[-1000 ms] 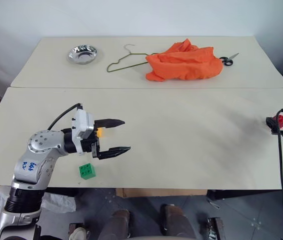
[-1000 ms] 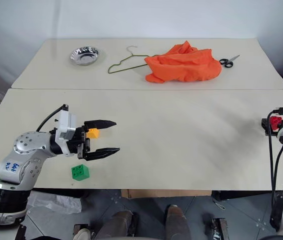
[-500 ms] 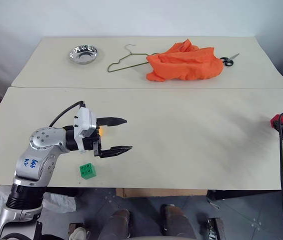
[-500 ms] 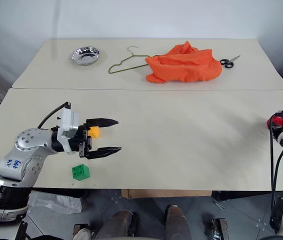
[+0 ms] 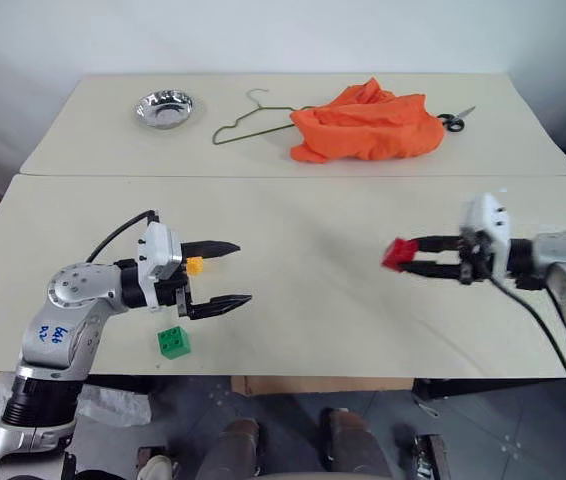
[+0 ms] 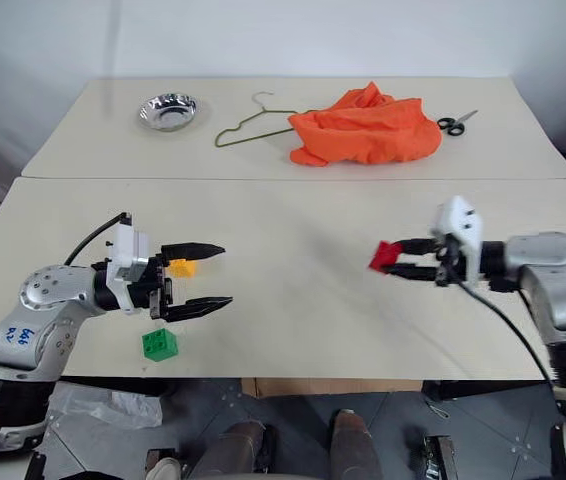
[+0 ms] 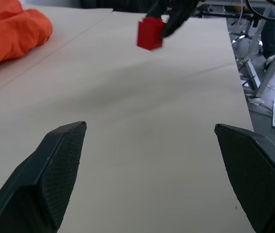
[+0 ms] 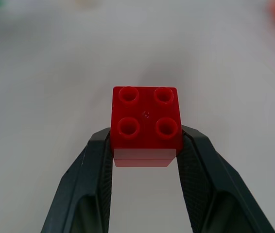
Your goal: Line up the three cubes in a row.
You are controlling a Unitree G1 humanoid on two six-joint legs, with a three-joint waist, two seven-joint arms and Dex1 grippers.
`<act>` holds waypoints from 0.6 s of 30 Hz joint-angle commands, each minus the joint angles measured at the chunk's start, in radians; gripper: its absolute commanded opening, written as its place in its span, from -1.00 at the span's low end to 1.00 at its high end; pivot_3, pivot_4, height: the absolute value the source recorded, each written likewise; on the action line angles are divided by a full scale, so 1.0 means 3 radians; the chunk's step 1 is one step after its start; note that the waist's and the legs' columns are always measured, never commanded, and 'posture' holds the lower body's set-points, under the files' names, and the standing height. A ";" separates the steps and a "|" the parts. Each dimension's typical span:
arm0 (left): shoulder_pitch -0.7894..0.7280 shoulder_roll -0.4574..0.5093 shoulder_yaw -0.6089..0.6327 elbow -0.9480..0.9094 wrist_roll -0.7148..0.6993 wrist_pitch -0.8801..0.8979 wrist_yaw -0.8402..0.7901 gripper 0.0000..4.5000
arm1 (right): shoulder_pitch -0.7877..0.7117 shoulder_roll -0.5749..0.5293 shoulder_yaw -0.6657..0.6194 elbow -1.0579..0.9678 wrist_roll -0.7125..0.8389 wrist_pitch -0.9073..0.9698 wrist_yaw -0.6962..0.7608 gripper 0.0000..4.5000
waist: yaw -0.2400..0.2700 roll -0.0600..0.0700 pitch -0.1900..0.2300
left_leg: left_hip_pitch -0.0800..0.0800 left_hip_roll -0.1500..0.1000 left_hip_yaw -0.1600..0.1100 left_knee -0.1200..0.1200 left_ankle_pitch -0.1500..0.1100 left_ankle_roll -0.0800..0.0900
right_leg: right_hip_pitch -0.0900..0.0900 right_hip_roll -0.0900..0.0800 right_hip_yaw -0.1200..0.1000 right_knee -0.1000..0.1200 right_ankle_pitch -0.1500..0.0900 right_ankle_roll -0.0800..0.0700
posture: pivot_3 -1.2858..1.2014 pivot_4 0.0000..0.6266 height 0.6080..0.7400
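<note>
Right wrist view: the right gripper clamps the red cube above the table; left gripper gapes wide between yellow cube and green cube.

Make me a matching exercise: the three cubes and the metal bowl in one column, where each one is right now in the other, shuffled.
Things:
1. red cube
2. green cube
3. yellow-orange cube
4. metal bowl

Places:
A. on the far table, at its left end
B. held in the right claw, above the near table
C. on the near table by its front edge, below the left claw
D. on the near table, just behind the open left claw's fingers

Pairs: 1-B, 2-C, 3-D, 4-A
</note>
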State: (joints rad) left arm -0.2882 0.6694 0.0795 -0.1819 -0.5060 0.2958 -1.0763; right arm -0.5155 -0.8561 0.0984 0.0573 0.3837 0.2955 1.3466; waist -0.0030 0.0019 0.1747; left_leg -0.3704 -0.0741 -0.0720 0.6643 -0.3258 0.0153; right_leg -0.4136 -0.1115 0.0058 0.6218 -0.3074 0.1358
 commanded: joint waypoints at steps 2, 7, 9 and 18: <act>0.0137 0.0067 0.0149 -0.0172 -0.0058 0.0005 0.0057 1.00 | -0.0205 0.0171 0.0336 0.0237 -0.0277 -0.0331 0.0274 -0.34 | 0.0007 -0.0001 0.0001 | -0.0001 -0.0001 0.0000 0.0000 -0.0001 0.0000 | 0.0000 0.0000 0.0000 -0.0001 0.0000 0.0000 | 0.03 -0.52 1.00; 0.0306 0.0109 0.0214 -0.0298 -0.0071 0.0032 0.0078 1.00 | -0.0457 0.0329 0.0523 0.0822 -0.0596 -0.0862 0.0401 -0.34 | 0.0013 -0.0004 0.0003 | -0.0004 -0.0007 -0.0003 0.0002 -0.0002 0.0003 | 0.0000 -0.0005 -0.0002 -0.0002 0.0000 0.0000 | 0.03 -0.52 1.00; 0.0330 0.0116 0.0224 -0.0317 -0.0069 0.0036 0.0083 1.00 | -0.0506 0.0340 0.0543 0.0930 -0.0653 -0.0969 0.0467 -0.34 | 0.0004 -0.0004 0.0003 | -0.0003 -0.0005 -0.0003 0.0001 -0.0002 0.0002 | 0.0000 -0.0004 -0.0002 -0.0003 0.0000 0.0000 | 0.03 -0.52 1.00; 0.0396 0.0162 0.0278 -0.0358 -0.0078 0.0047 0.0106 1.00 | -0.0560 0.0243 0.0469 0.1179 -0.0695 -0.1270 0.0685 -0.34 | 0.0002 -0.0004 0.0003 | -0.0002 -0.0003 -0.0002 0.0000 -0.0002 0.0001 | 0.0000 -0.0002 -0.0004 -0.0002 0.0000 -0.0001 | 0.03 -0.52 1.00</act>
State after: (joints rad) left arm -0.1797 0.7098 0.1443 -0.2606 -0.5092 0.3097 -1.0467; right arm -0.6845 -0.7634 0.2607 0.4126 0.1774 -0.0685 1.5153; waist -0.0023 0.0006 0.1755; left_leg -0.3711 -0.0750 -0.0727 0.6645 -0.3263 0.0156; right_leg -0.4137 -0.1123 0.0046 0.6211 -0.3075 0.1355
